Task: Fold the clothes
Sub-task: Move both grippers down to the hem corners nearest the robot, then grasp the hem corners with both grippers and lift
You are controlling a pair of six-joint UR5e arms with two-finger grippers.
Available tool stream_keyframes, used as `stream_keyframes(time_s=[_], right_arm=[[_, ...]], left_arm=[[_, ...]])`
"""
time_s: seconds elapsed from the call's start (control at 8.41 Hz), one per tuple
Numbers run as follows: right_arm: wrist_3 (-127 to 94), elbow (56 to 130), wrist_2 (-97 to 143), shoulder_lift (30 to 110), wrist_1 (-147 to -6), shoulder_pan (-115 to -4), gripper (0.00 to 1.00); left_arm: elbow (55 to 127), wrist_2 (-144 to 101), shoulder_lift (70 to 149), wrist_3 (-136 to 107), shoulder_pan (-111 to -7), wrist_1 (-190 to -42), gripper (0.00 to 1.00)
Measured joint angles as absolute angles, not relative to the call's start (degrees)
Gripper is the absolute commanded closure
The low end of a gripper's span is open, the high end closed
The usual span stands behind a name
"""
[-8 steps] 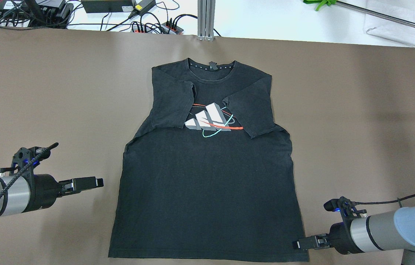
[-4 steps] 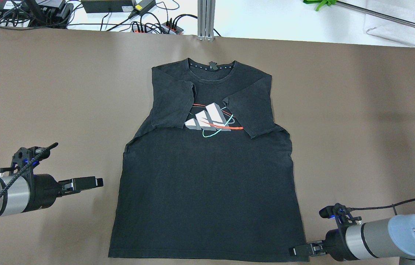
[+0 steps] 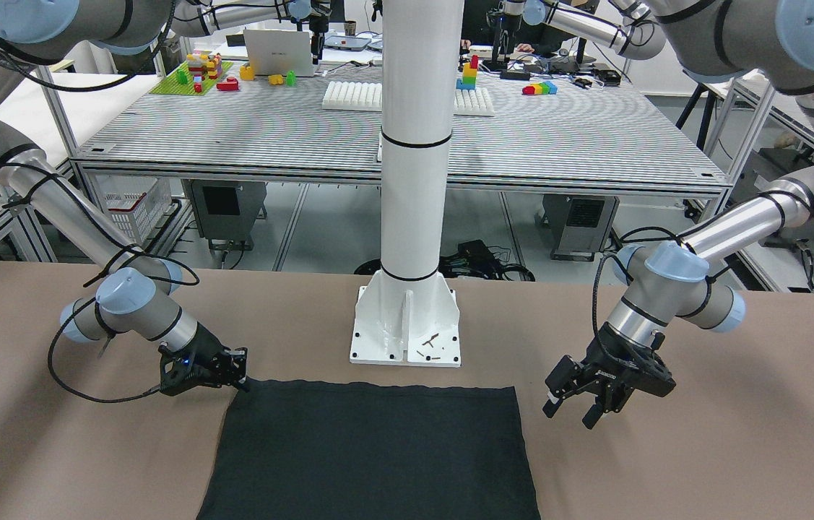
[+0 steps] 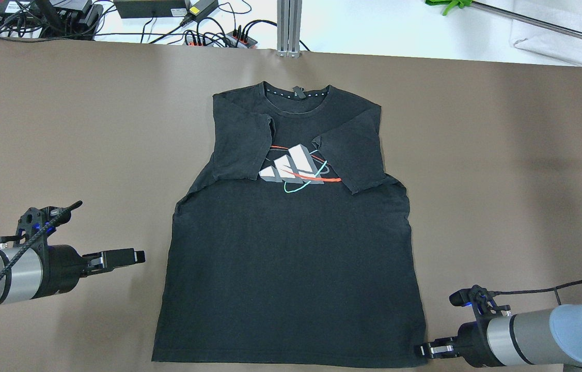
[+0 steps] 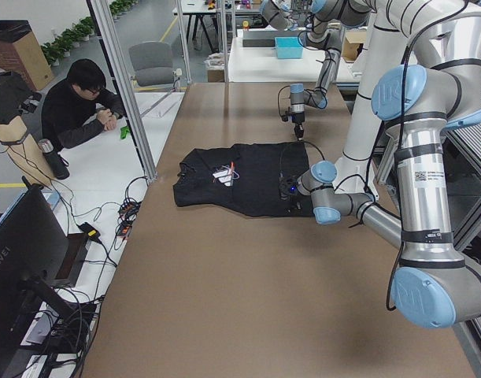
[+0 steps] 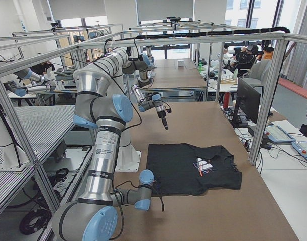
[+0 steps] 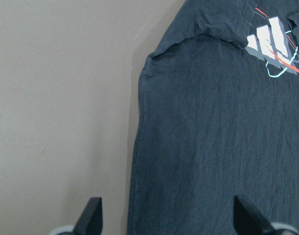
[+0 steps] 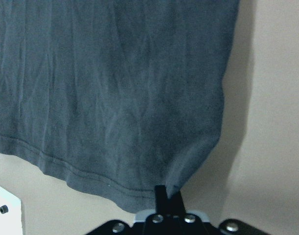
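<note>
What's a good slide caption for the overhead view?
Black T-shirt, sleeves folded in, flat on brown table; right gripper pinches its near hem corner, left gripper open beside its edge.

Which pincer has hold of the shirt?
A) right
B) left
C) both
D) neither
A: the right pincer is shut on the hem corner of the shirt, and the fabric puckers there. The left pincer hangs open beside the shirt, gripping nothing.
</note>
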State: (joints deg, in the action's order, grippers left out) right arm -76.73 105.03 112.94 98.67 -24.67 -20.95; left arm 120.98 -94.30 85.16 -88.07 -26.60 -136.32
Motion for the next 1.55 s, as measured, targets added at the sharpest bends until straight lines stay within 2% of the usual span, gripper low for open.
stream_keyframes(time_s=[0.36, 0.95, 1.55], right_arm=[[-76.7, 105.0, 112.9, 98.7, -23.0, -21.0, 1.0], [-76.7, 104.9, 113.2, 98.6, -22.0, -22.1, 1.0], [-76.7, 104.9, 113.2, 98.4, -21.5, -22.6, 1.0]], left_arm=[[121.0, -93.4, 85.2, -88.1, -24.2, -136.8, 0.06], [120.8, -79.4, 84.7, -88.9, -9.5, -138.2, 0.06], [116.2, -71.5, 85.1, -90.5, -1.6, -138.1, 0.06]])
